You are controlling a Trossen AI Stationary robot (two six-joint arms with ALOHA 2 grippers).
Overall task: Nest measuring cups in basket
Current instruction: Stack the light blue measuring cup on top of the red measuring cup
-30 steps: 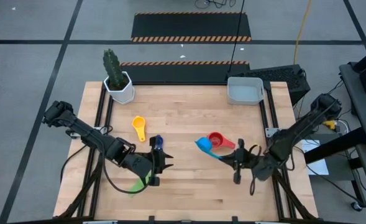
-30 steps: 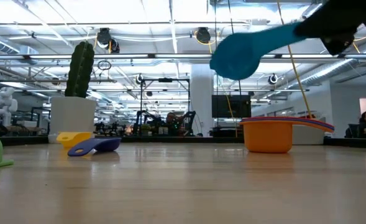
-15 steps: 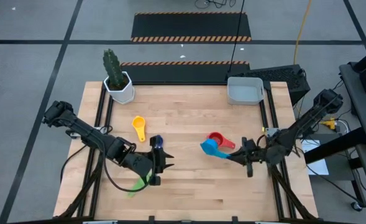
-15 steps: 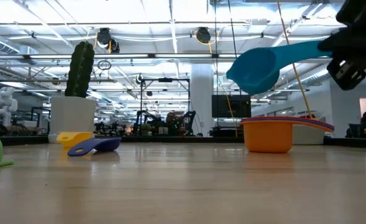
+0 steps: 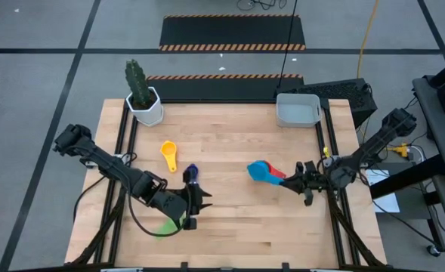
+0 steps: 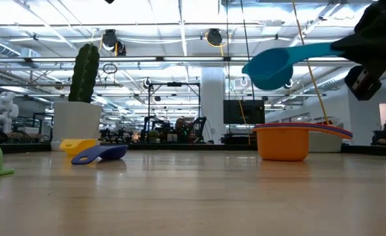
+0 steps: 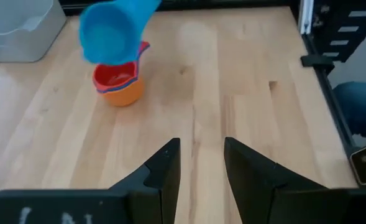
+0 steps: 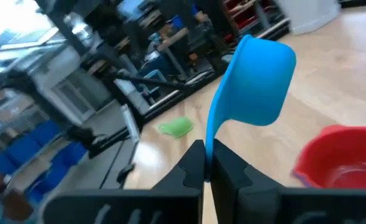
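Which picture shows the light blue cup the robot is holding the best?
The right wrist view: the light blue cup fills the middle, its handle pinched in the right gripper. The left wrist view shows it over the red cup, the low view from the side in the air, and the high view only small.

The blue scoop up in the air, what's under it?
The light blue scoop, held by the right hand, hangs over a stack: a red cup inside an orange cup. A thin purple edge shows between them; the rest is covered.
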